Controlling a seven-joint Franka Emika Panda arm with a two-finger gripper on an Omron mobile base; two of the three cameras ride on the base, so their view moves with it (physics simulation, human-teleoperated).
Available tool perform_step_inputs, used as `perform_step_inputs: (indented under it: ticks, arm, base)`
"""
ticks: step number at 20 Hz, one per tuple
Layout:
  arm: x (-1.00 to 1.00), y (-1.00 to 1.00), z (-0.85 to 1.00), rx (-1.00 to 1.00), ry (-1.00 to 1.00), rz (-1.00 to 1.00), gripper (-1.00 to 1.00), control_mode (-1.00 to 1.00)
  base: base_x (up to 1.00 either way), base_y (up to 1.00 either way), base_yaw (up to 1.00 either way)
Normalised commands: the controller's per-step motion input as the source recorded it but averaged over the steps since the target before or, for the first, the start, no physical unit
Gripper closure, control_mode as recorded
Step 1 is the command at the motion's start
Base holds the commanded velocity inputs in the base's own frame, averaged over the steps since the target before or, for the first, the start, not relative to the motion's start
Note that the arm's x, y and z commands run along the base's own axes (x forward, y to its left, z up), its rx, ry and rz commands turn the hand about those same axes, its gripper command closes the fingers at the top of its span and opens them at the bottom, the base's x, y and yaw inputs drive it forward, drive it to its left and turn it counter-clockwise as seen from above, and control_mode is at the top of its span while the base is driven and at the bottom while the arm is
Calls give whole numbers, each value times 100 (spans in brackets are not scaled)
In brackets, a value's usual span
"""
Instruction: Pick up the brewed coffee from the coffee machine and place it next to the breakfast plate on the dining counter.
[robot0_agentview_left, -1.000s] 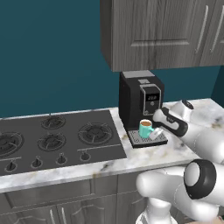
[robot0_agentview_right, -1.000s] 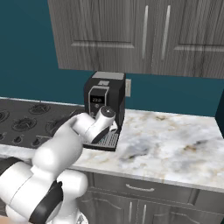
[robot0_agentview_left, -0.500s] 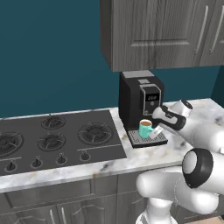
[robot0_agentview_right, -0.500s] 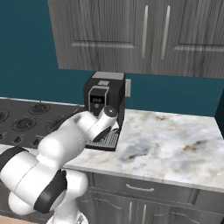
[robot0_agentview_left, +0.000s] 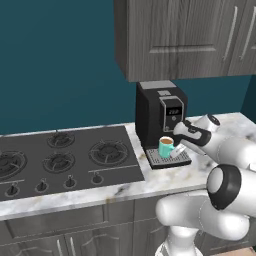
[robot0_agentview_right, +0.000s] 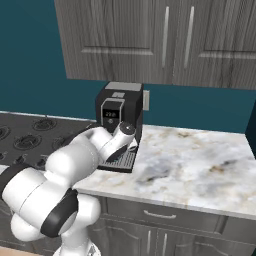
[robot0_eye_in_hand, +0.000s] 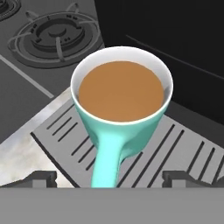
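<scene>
Brewed coffee (robot0_eye_in_hand: 120, 98) stands upright on the grey drip tray (robot0_eye_in_hand: 175, 148) of the coffee machine (robot0_agentview_left: 159, 112), handle pointing at 6 o'clock in the hand view. Gripper (robot0_eye_in_hand: 109, 179) released, fingertips (robot0_eye_in_hand: 41, 178) spread either side of the handle, not touching. Gas hob (robot0_agentview_left: 60, 157) borders the tray at 9 o'clock; open marbled counter (robot0_agentview_right: 195, 160) at 8 o'clock.
</scene>
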Motion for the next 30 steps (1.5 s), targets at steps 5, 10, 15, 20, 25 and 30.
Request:
perform_step_inputs:
  ticks: [5, 10, 15, 20, 25, 30]
  arm:
    - [15, 0, -18, 0, 0, 2, -100, -100]
    - [20, 6, -24, 0, 0, 2, -100, -100]
    - [21, 15, -30, 0, 0, 3, 100, -100]
    - [11, 12, -41, 0, 1, 6, 100, -100]
    - [1, 2, -13, 0, 1, 4, 100, -100]
    - [-71, 0, 0, 0, 0, 6, 100, -100]
  base:
    - [0, 0, 0]
    - [0, 0, 0]
    - [0, 0, 0]
    - [0, 0, 0]
    - [0, 0, 0]
    - [0, 0, 0]
